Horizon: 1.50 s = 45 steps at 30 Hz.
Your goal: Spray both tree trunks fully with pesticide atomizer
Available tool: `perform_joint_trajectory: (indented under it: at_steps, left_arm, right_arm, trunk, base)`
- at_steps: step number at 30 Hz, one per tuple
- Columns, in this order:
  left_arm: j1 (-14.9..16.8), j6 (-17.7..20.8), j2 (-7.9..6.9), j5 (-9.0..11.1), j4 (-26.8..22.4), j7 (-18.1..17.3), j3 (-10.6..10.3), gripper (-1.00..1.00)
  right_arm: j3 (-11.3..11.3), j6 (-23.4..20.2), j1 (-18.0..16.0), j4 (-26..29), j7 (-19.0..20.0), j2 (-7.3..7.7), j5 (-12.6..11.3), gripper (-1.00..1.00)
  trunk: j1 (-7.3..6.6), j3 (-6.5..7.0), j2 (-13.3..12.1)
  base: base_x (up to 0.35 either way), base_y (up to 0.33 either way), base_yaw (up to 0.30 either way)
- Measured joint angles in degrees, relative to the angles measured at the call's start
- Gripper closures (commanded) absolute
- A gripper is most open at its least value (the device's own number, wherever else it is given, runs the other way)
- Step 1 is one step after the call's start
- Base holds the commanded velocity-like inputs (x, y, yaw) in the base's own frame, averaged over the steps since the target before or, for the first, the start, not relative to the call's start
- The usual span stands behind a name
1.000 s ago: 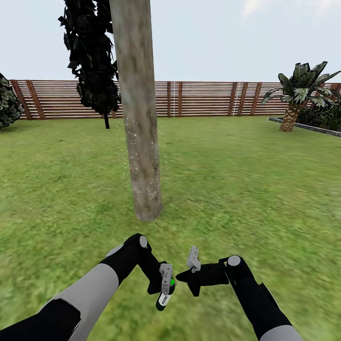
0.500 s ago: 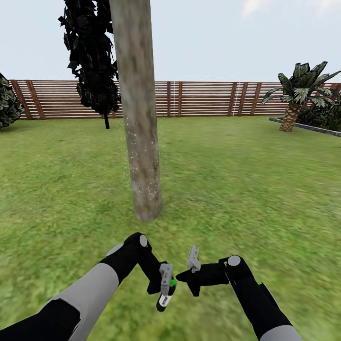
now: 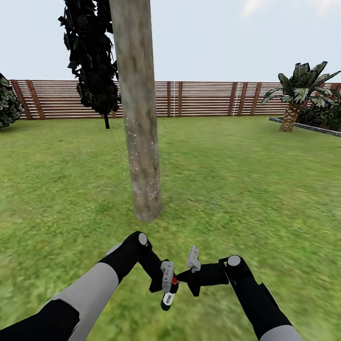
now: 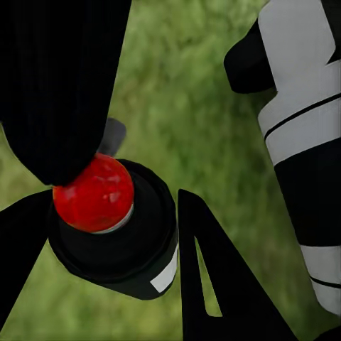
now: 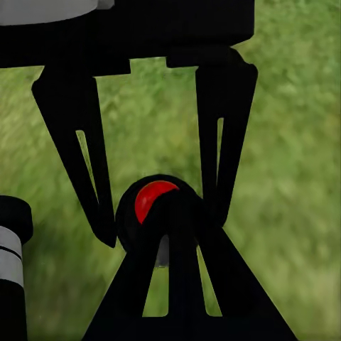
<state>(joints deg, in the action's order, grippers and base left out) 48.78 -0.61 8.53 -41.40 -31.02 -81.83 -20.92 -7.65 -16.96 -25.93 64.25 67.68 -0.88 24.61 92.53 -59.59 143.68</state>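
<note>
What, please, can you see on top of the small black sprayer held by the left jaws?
A round red button caps the small black sprayer; a dark finger overlaps the button's upper edge, hiding it.

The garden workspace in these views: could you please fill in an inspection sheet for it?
Surface: green grass lawn, level.
Job's things: pesticide atomizer with a red top, held in the left gripper; tree trunk upright just ahead, pale specks on its lower part.
Clutter: nothing seen.
Grippers: left gripper shut on the atomizer, seen close in the left wrist view; right gripper right beside it, its fingers at the red top, open or shut cannot be told.
Cables: nothing seen.
Surroundings: slatted wooden fence, dark conifer, palm-like plant.
</note>
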Motion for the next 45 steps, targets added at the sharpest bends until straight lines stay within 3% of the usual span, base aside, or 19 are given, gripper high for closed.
perform_joint_trajectory:
  at_steps: [3, 8, 12, 15, 17, 18, 19, 21, 22, 23, 24, 27, 28, 30, 32, 33, 37, 38, 45]
  left_arm:
    - [0.0, 0.1, -0.28, -0.2, 0.1, 0.0, 0.0, 1.00]
    - [0.0, 0.5, -5.94, -0.6, 0.3, 0.1, 0.0, 1.00]
    - [0.0, 0.5, -8.66, -0.6, 0.5, 1.3, 0.1, 1.00]
    - [-0.1, 0.6, -9.75, -0.2, 1.4, 11.5, 1.5, 1.00]
    - [-0.5, 0.5, -10.31, 0.0, 6.1, 22.5, 6.1, 1.00]
    - [-0.8, 0.4, -10.40, 0.9, 10.2, 30.8, 9.9, 1.00]
    - [-1.1, 0.1, -10.45, 2.5, 14.7, 39.4, 13.3, 1.00]
    - [-1.4, -1.9, -10.50, 7.9, 21.6, 51.7, 17.1, 1.00]
    - [-1.6, -3.6, -10.60, 10.8, 23.7, 54.4, 17.8, 1.00]
    - [-2.0, -5.0, -10.72, 13.3, 24.9, 55.5, 18.2, 1.00]
    - [-3.1, -7.4, -11.17, 17.6, 26.4, 56.3, 18.3, 1.00]
    - [-7.5, -14.4, -11.63, 27.4, 28.1, 57.2, 18.5, 1.00]
    - [-8.8, -15.7, -11.77, 30.0, 28.2, 57.4, 18.6, 1.00]
    - [-10.7, -16.8, -11.91, 35.1, 28.4, 57.5, 18.6, 1.00]
    - [-13.6, -19.3, -11.95, 41.0, 28.3, 59.5, 18.8, 1.00]
    - [-14.7, -21.8, -11.95, 44.6, 28.4, 63.3, 19.2, 1.00]
    - [-19.5, -30.1, -11.96, 51.4, 29.8, 79.4, 19.3, 1.00]
    - [-20.8, -32.8, -11.96, 54.5, 30.0, 84.4, 19.9, 1.00]
    - [-21.4, -33.5, -11.87, 58.3, 29.9, 87.1, 18.9, 1.00]
  right_arm:
    - [0.0, 0.0, 0.0, 0.0, 0.0, 0.00, 0.0, 1.00]
    - [-0.1, 0.0, 0.0, 0.0, 0.0, 0.05, 0.0, 1.00]
    - [-0.1, 0.0, 0.0, 0.0, 0.0, 0.04, 0.0, 1.00]
    - [0.2, 0.3, 0.0, -0.3, -0.1, 0.42, -0.1, 1.00]
    - [0.5, 0.8, 0.0, -2.3, -0.6, 0.69, -0.2, 1.00]
    - [0.7, 0.9, 0.1, -6.2, -0.9, 1.45, -0.2, 1.00]
    - [1.2, 1.0, 0.1, -11.2, -1.5, 2.50, -0.2, -1.00]
    - [7.6, 1.2, 0.2, -19.4, -4.1, 6.86, -0.4, -1.00]
    - [12.5, 1.8, 0.3, -22.1, -4.8, 9.48, -0.5, -1.00]
    - [16.9, 2.8, 0.3, -23.7, -5.1, 10.48, -0.5, -1.00]
    - [24.5, 5.0, 0.5, -25.8, -5.4, 11.51, -0.5, -1.00]
    - [44.1, 13.1, 0.6, -29.0, -8.2, 12.75, -0.5, -1.00]
    - [50.1, 16.6, 0.6, -29.3, -13.3, 12.86, -0.4, -1.00]
    - [57.6, 24.0, 0.6, -29.8, -24.5, 12.78, -0.5, -1.00]
    - [62.0, 33.0, 0.6, -31.9, -32.4, 12.48, -0.5, -1.00]
    - [63.7, 36.2, 0.6, -34.2, -34.8, 12.43, -0.5, -1.00]
    - [66.1, 39.7, 0.6, -39.8, -39.2, 12.62, -0.6, -1.00]
    - [66.2, 40.0, 0.6, -40.2, -39.6, 12.73, -0.6, -1.00]
    - [66.3, 40.1, 0.6, -40.3, -39.7, 12.46, -0.7, -1.00]
  trunk:
    - [0.00, 0.00, 0.0]
    - [0.00, 0.00, 0.0]
    - [0.00, 0.00, 0.0]
    - [0.00, 0.00, 0.0]
    - [0.01, -0.01, 0.0]
    - [0.01, -0.01, 0.0]
    - [0.02, -0.02, 0.0]
    - [0.01, -0.01, 0.0]
    - [0.01, -0.01, 0.0]
    - [0.00, -0.01, 0.0]
    - [0.00, -0.01, 0.0]
    - [0.00, -0.01, 0.0]
    - [0.00, -0.01, 0.0]
    - [0.00, -0.01, 0.0]
    - [0.00, -0.01, 0.0]
    - [0.00, -0.01, 0.0]
    - [0.00, -0.01, 0.0]
    - [0.00, -0.01, 0.0]
    - [0.00, 0.00, 0.0]
  base:
    - [0.000, 0.000, 0.000]
    - [0.000, 0.000, 0.000]
    - [0.000, 0.000, 0.000]
    - [0.000, 0.000, 0.000]
    - [0.000, 0.000, 0.000]
    - [0.000, 0.000, 0.000]
    - [0.000, 0.000, 0.000]
    - [0.000, 0.000, 0.000]
    - [0.000, 0.000, 0.000]
    - [0.000, 0.000, 0.000]
    - [0.000, 0.000, 0.000]
    - [0.000, 0.000, 0.000]
    - [0.000, 0.000, 0.000]
    - [0.000, 0.000, 0.000]
    - [0.000, 0.000, 0.000]
    - [0.000, 0.000, 0.000]
    - [0.000, 0.000, 0.000]
    - [0.000, 0.000, 0.000]
    - [0.000, 0.000, 0.046]
